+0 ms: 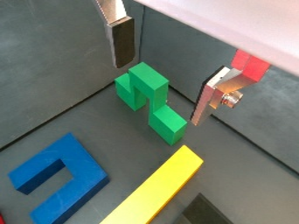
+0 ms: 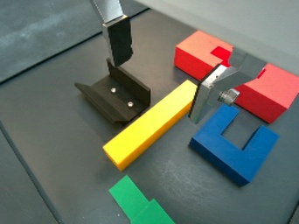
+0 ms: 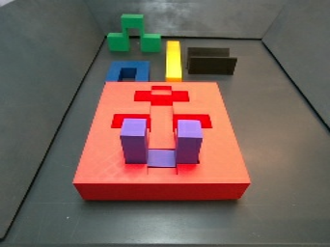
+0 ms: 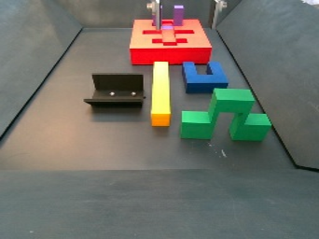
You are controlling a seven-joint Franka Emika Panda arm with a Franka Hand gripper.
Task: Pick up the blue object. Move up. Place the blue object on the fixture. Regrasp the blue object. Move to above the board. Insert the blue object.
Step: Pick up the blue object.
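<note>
Hovering with our gripper (image 2: 163, 74) open and empty, we see the blue object (image 2: 236, 138) lying beside the yellow bar (image 2: 149, 125).

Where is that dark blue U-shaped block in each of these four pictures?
Wrist view: blue object, near the yellow bar.
Wrist view: blue object, under the open gripper.
Side view, behind the board.
Side view, right of the bar.
Shared landmark: the yellow bar.
</note>
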